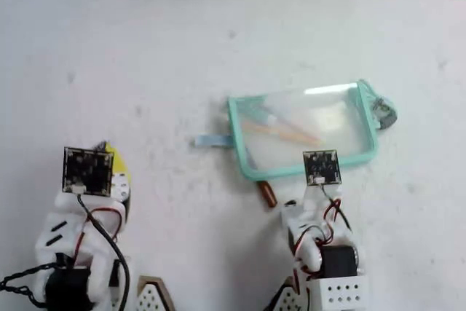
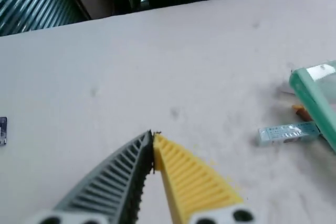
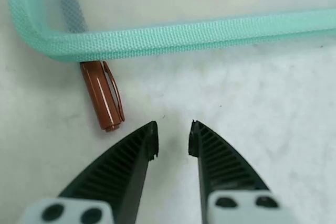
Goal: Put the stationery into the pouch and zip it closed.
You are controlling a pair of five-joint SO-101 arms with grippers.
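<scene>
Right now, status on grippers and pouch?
Left gripper shut, over table. Right gripper open, empty, near pouch. Brown pen and blue item stick out at its edges.

Overhead view, wrist cameras close, pouch (image 1: 235,132) shared

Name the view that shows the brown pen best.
Right wrist view: the brown pen lies close up, clip visible, one end at the pouch edge. The high view shows it as a small stub.

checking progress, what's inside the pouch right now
Through the clear face of the pouch, orange-tan sticks lie slanted inside. A brown pen pokes out at the teal edge; its covered remainder cannot be seen.
</scene>
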